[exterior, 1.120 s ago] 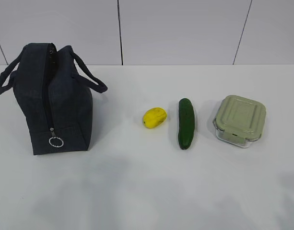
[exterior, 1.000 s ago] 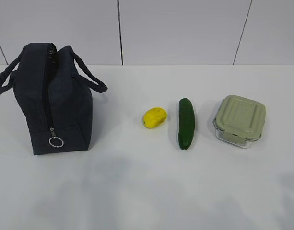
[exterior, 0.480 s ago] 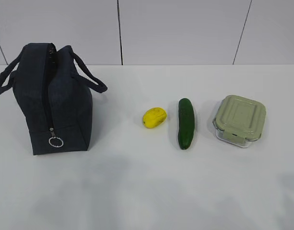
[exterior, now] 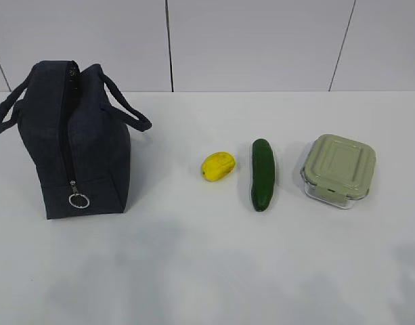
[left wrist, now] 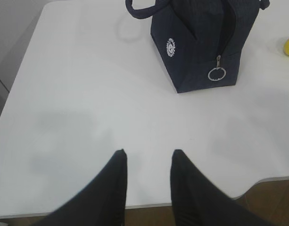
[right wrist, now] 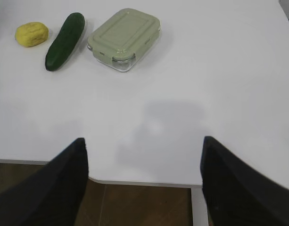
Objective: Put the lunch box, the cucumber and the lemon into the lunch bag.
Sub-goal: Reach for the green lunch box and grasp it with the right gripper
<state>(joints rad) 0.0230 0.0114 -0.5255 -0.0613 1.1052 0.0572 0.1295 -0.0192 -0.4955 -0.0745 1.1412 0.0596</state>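
Observation:
The navy lunch bag (exterior: pixel 75 145) stands at the left of the white table, its zipper open with the ring pull (exterior: pixel 78 200) low on the near end; it also shows in the left wrist view (left wrist: pixel 201 42). The yellow lemon (exterior: pixel 218 166), the dark green cucumber (exterior: pixel 263 174) and the lunch box (exterior: pixel 338 169) with its sage-green lid lie in a row to the right, also in the right wrist view: lemon (right wrist: pixel 31 34), cucumber (right wrist: pixel 64 41), lunch box (right wrist: pixel 125 38). My left gripper (left wrist: pixel 148 155) is open and empty over the table's near edge. My right gripper (right wrist: pixel 144 143) is wide open and empty, near the front edge.
The white table (exterior: pixel 214 264) ends at a pale panelled wall (exterior: pixel 261 40) at the back. Its near edge and the brown floor (right wrist: pixel 139 207) show in the wrist views. Neither arm shows in the exterior view.

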